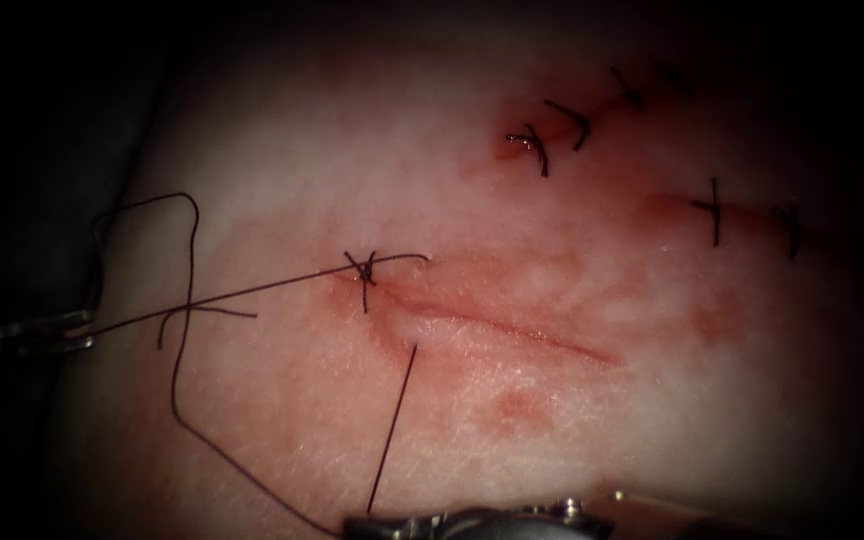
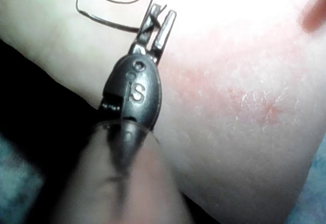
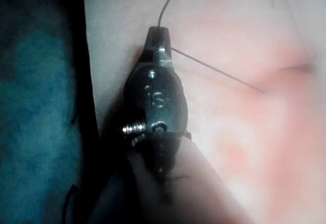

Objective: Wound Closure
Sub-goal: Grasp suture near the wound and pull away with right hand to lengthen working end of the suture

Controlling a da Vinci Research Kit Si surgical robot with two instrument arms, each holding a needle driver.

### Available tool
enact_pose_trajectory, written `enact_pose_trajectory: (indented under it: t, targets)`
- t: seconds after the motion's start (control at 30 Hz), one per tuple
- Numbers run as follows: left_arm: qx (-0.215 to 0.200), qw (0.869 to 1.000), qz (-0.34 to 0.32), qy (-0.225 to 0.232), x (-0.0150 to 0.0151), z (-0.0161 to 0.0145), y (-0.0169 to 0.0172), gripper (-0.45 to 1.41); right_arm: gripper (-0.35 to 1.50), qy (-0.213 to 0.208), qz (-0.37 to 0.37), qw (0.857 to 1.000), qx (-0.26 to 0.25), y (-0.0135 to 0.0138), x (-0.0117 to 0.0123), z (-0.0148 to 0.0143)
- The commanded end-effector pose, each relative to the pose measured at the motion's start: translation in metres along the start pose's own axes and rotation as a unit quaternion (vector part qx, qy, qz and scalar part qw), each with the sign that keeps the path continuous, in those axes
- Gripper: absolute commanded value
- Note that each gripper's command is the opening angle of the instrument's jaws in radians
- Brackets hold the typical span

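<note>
The left tool (image 1: 37, 335) sits at the left edge of the endoscope frame, well off the cut (image 1: 502, 325), its jaws parted, with the thread (image 1: 252, 290) looped about one finger; the left wrist view shows the strand wrapped about the left finger, with a gap between the tips (image 2: 158, 23). The right tool (image 1: 472, 522) lies along the bottom edge, jaws together on a second stretch of thread that rises straight to the tissue (image 1: 652, 400) just below the cut's left end. A knot (image 1: 362, 268) sits at that left end, and slack thread loops across the lower left. I cannot make out the needle.

The thread looks thin, limp and slick, likely to snag on itself where strands cross; it is best held well away from the knot. The tissue appears soft and moist. Finished stitches (image 1: 552, 135) crowd the upper right, leaving open room to the right along the unclosed cut.
</note>
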Motion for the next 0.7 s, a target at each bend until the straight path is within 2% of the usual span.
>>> enact_pose_trajectory:
  t: [0.03, 0.1, 0.2, 0.23, 0.27, 0.3, 0.37, 0.53, 0.63, 0.7]
  targets:
    - [-0.001, 1.0, -0.001, 0.001, -0.0008, 0.0005, 0.0002, -0.45, -0.35, 0.002, -0.001, 1.0, 0.017, -0.0027, 0.0006, 0.0014]
    - [-0.002, 1.0, -0.001, 0.001, -0.0008, 0.0004, 0.0002, -0.45, -0.35, 0.01, -0.003, 1.0, 0.029, -0.0044, 0.0016, 0.0018]
    - [-0.002, 1.0, -0.001, 0.001, -0.0008, 0.0003, 0.0002, -0.45, -0.35, 0.012, -0.002, 0.999, 0.034, -0.0046, 0.0021, 0.0019]
    - [-0.002, 1.0, -0.001, 0.001, -0.0008, 0.0003, 0.0001, -0.45, -0.11, 0.014, -0.025, 0.999, 0.035, -0.0037, 0.002, 0.0017]
    - [-0.003, 1.0, -0.001, 0.001, -0.0008, 0.0002, 0.0001, -0.45, 0.46, 0.025, -0.024, 0.999, 0.03, -0.0023, 0.0017, 0.0011]
    - [-0.004, 1.0, -0.001, 0.001, -0.0008, 0.0, 0.0, -0.45, 0.86, 0.037, -0.03, 0.999, 0.018, -0.0006, 0.0014, 0.0004]
    - [-0.008, 1.0, -0.001, 0.002, -0.0008, -0.0008, -0.0002, -0.45, 1.18, 0.051, -0.049, 0.998, -0.002, 0.0027, 0.0007, -0.001]
    - [-0.008, 1.0, 0.0, -0.003, -0.0008, -0.0021, -0.0006, -0.45, 1.32, 0.06, -0.084, 0.994, -0.031, 0.0095, -0.0013, -0.0034]
    - [-0.008, 1.0, 0.0, -0.002, -0.0012, -0.0019, -0.0007, -0.45, 1.27, 0.054, -0.106, 0.991, -0.055, 0.013, -0.0028, -0.0035]
    - [-0.008, 1.0, 0.0, -0.001, -0.0013, -0.0018, -0.0008, -0.45, 1.25, 0.047, -0.106, 0.991, -0.061, 0.014, -0.0037, -0.0031]
